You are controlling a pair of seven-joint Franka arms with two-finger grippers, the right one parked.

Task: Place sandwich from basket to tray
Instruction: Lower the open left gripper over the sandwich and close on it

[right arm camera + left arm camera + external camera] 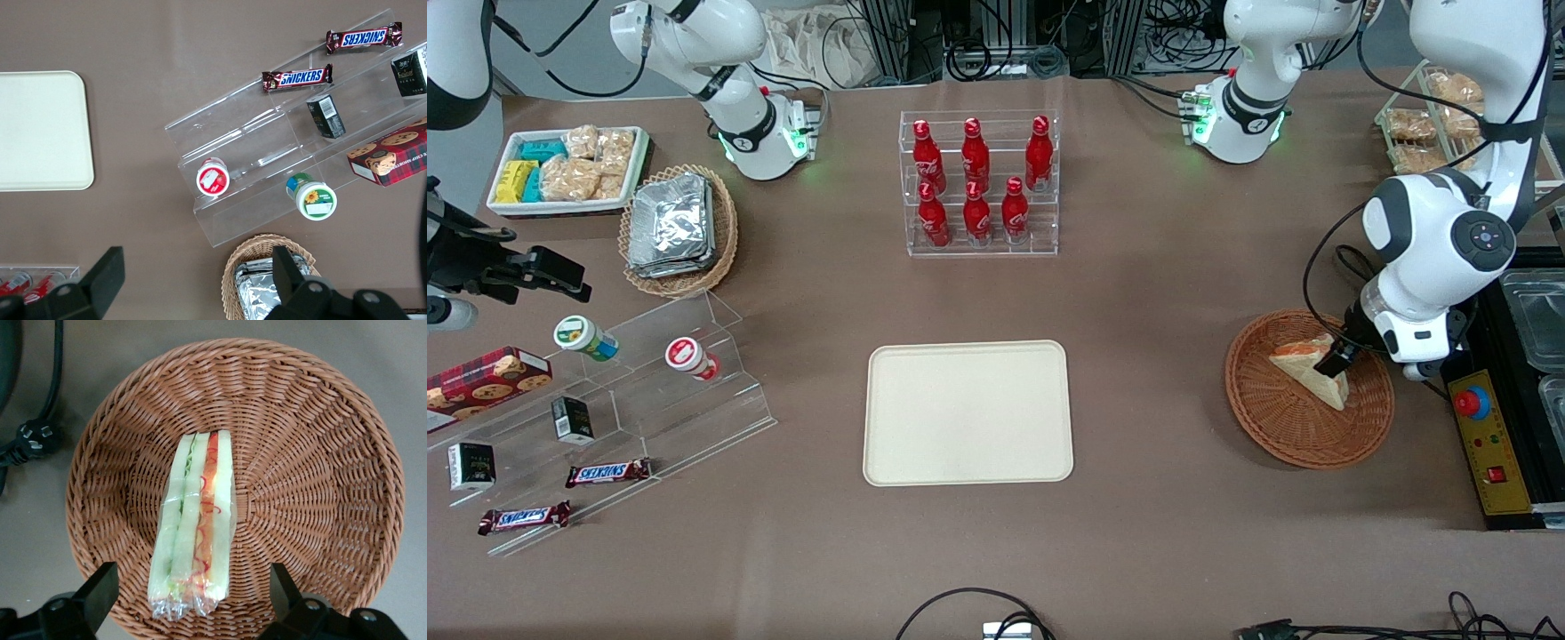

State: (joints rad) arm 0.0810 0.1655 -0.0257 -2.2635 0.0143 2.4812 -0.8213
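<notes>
From the front camera, you've got the left arm's two-finger gripper [1336,363] hanging right over the clear-wrapped triangular wedge of white-bread sandwich [1312,372], which is lying in the round reddish-brown woven wicker basket [1280,427] toward the working arm's end of the table. The big flat cream-coloured rectangular plastic tray [967,413] sits well apart from it, in the middle of the table and nearer the camera than the clear acrylic rack of red bottles [979,182]. This view can't really tell you how the fingers line up with the wedge, since the wrist covers most of that. The left wrist camera sorts that out: the gripper [193,603] is spread wide with nothing in it, one finger on each side of the sandwich [197,527], and neither is touching it yet. You can also see the red-orange and green filling stripes facing up, so the wedge is lying on edge along the basket [320,453] floor. I'd go straight down and close across the two flat bread faces, gently, since it's soft and the wrap looks slippery. Then lift clear of the rim before swinging toward the tray. The right wrist camera only gives you one end of the tray [40,133], which looks bare there.
</notes>
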